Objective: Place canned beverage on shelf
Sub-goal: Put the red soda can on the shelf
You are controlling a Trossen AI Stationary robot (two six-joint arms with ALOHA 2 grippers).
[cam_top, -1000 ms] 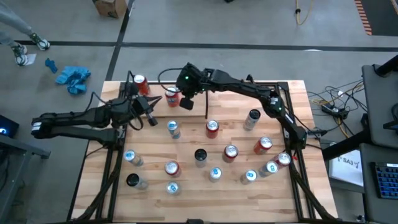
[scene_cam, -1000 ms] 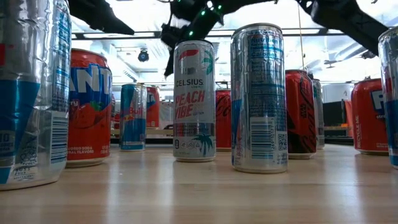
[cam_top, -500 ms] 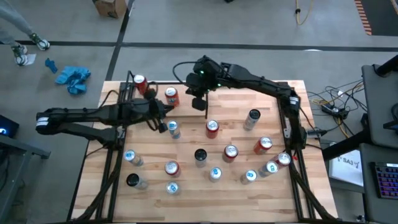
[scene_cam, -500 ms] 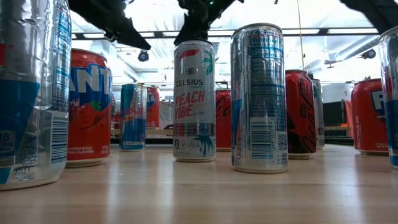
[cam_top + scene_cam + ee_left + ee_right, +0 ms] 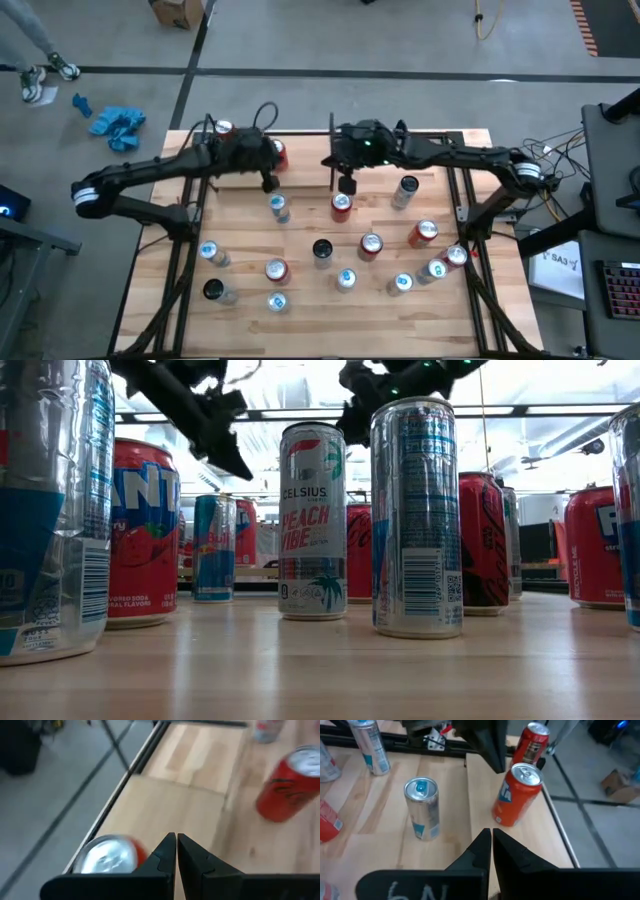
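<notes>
Both pincers hover empty with fingers pressed together, likely between picks. The left pincer (image 5: 268,183) hangs beside the shelf (image 5: 215,150) at the counter's (image 5: 300,330) far left corner, where two red cans (image 5: 277,153) with silver tops stand upright, apparently placed. The right pincer (image 5: 346,185) hangs above a red can (image 5: 341,206) mid-counter, probably the next pick.

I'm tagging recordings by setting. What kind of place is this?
Probably a robotics lab or workshop: a wood-plank table crowded with drink cans sits on a bare concrete floor, with loose cables beside it and ceiling strip lights behind.
</notes>
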